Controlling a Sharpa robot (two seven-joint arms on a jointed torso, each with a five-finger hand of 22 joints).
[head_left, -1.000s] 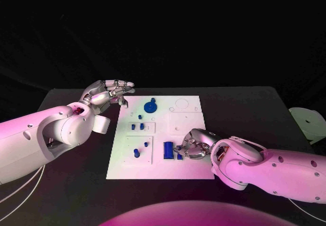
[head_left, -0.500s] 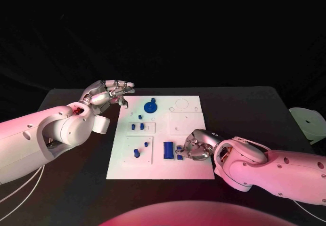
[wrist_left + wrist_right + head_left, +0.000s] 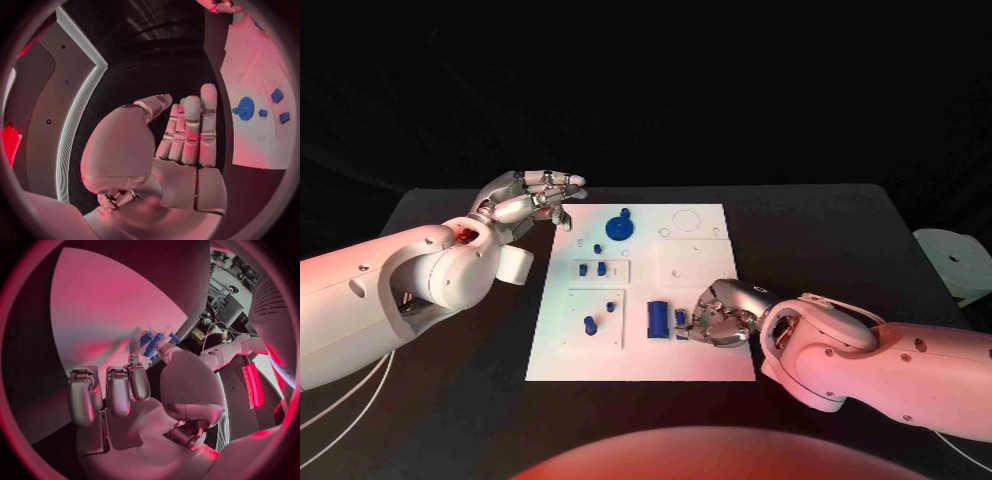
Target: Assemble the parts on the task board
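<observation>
The white task board point(image 3: 632, 350) lies in the middle of the black table. On it are a blue gear point(image 3: 620, 226), two small blue parts point(image 3: 593, 269) in a recess, a tall blue block point(image 3: 656, 318) and other small blue pieces point(image 3: 590, 323). My right hand point(image 3: 714, 316) is curled above the board just right of the block. Its thumb and a fingertip point(image 3: 135, 341) are over a small blue part point(image 3: 679, 317), also seen as the blue part point(image 3: 152, 342) in the right wrist view. My left hand point(image 3: 531, 200) hovers off the board's far left corner, holding nothing. The gear point(image 3: 245, 108) lies to the right of its fingers point(image 3: 190, 131).
A pale round object point(image 3: 956, 262) sits off the table's right edge. Bare black table point(image 3: 834, 240) lies on both sides of the board. Round outlines point(image 3: 687, 222) mark the board's far right part.
My right hand has moved a little toward the board's near edge, staying beside the blue block. The left hand has not moved.
</observation>
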